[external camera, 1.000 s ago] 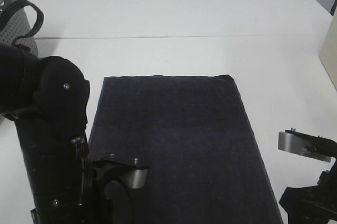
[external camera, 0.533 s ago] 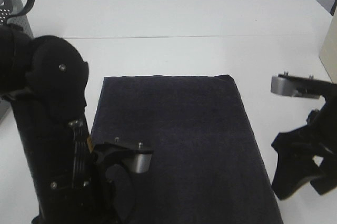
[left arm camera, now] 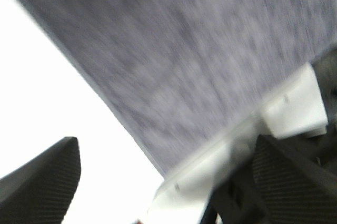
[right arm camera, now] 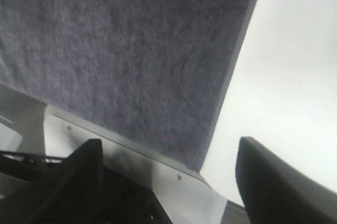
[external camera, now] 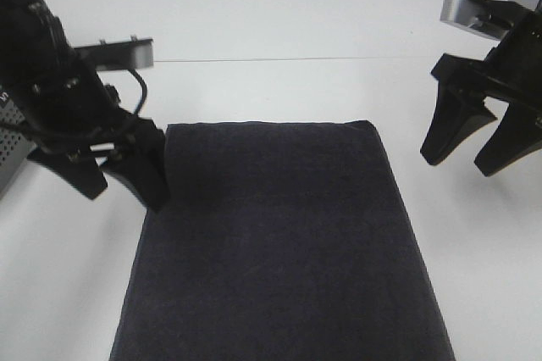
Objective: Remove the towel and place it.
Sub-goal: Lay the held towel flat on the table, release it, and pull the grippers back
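Towel place: You are seeing the towel (external camera: 279,242) lying flat on the white table (external camera: 279,22), filling the middle of the high view and running out of the picture at 6 o'clock.
Towel edges: The far edge is lying straight across at 12 o'clock with 2 square corners. The long sides are spreading slightly toward 5 and 7 o'clock.
Open room: Bare table is stretching wide beyond the far edge at 12 o'clock, with a thin seam crossing it. Narrower bare strips are running along the towel at 3 and 9 o'clock.
Left pincer: The left gripper (external camera: 125,200) is hanging at 10 o'clock of the towel, spread wide and holding nothing. Its inner finger (external camera: 144,174) is overlapping the towel's left side; you cannot tell whether it is touching.
Right pincer: The right gripper (external camera: 458,166) is hanging at 2 o'clock, spread wide and holding nothing, apart from the towel's right side.
Basket: A grey basket (external camera: 10,145) is showing at the 9 o'clock rim, behind the left arm.
Towel look: It is showing very dark navy, nearly black, plain, smooth, with a thin hem along the far edge. Both wrist views are rendering it greyer, nappy and blurred (left arm camera: 200,50) (right arm camera: 121,50).
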